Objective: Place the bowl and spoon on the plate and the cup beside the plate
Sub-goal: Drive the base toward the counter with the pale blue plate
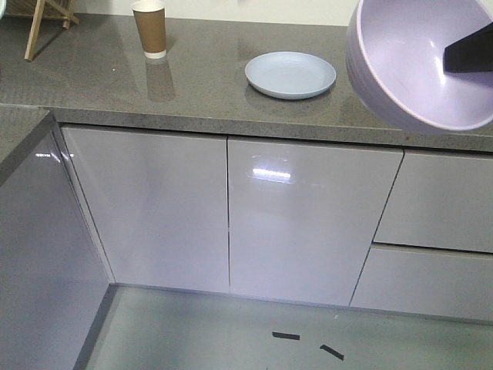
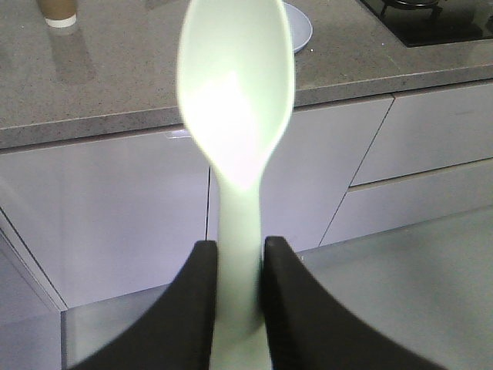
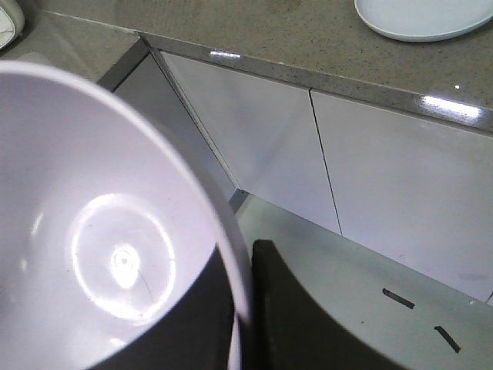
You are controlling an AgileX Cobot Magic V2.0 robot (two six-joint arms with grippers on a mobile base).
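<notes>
In the front view the lavender bowl [image 1: 420, 65] hangs in the air at the upper right, tilted, level with the counter's right part. My right gripper [image 3: 245, 308] is shut on the bowl's [image 3: 100, 247] rim, one finger inside and one outside. My left gripper [image 2: 235, 254] is shut on the handle of the mint-green spoon [image 2: 235, 100], which stands upright in front of the cabinets. The pale blue plate [image 1: 290, 75] lies bare on the counter. The brown paper cup [image 1: 149, 29] stands upright far to the plate's left. The left gripper does not show in the front view.
The grey stone counter [image 1: 200, 92] runs over glossy white cabinet doors [image 1: 308, 216]. A wooden rack [image 1: 46, 23] leans at the back left. A black hob [image 2: 431, 15] lies to the right of the plate [image 2: 300, 31]. Two black tape marks [image 1: 286, 335] are on the floor.
</notes>
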